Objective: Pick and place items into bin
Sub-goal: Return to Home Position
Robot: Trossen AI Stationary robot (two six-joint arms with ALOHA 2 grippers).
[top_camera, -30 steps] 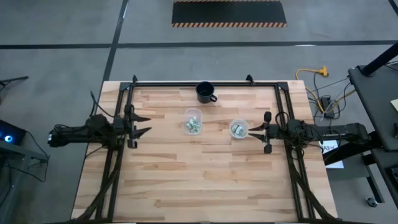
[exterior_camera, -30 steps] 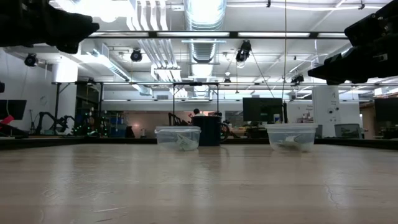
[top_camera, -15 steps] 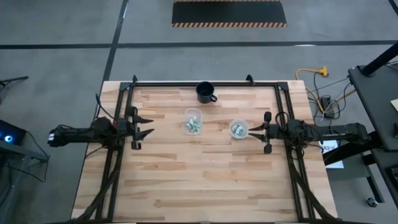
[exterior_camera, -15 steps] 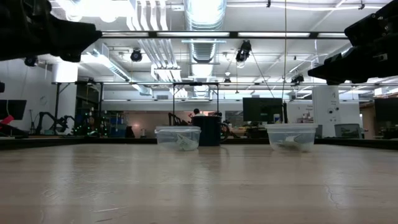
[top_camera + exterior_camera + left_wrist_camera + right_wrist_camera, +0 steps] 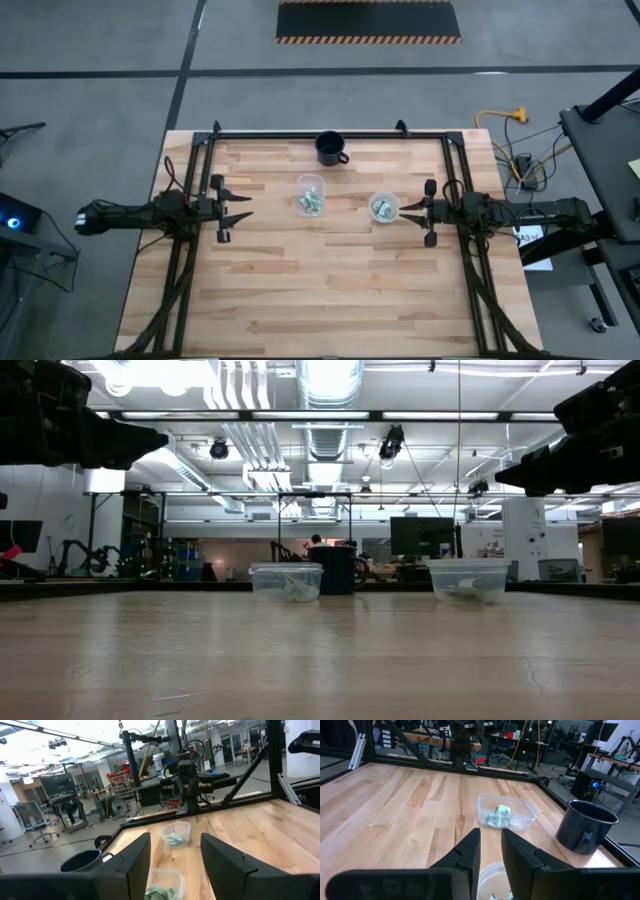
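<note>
Two clear cups stand on the wooden table, each with pale green and white packets inside. The left cup (image 5: 311, 195) (image 5: 165, 887) (image 5: 506, 817) is nearer my left gripper. The right cup (image 5: 384, 207) (image 5: 176, 834) sits just ahead of my right gripper. My left gripper (image 5: 243, 205) (image 5: 175, 855) hovers open and level at the table's left, pointing at the cups. My right gripper (image 5: 408, 210) (image 5: 491, 847) hovers at the right with a narrow gap between its fingers and nothing in it. Which vessel is the bin I cannot tell.
A dark mug (image 5: 331, 148) (image 5: 587, 827) stands near the far edge, behind the cups. A black frame (image 5: 330, 134) runs along the table's far and side edges. Bare wood (image 5: 320, 290) fills the near half.
My left gripper has sunk toward the table and come a little toward the cups, still level and open. The right arm, the cups and the mug have stayed where they were.
</note>
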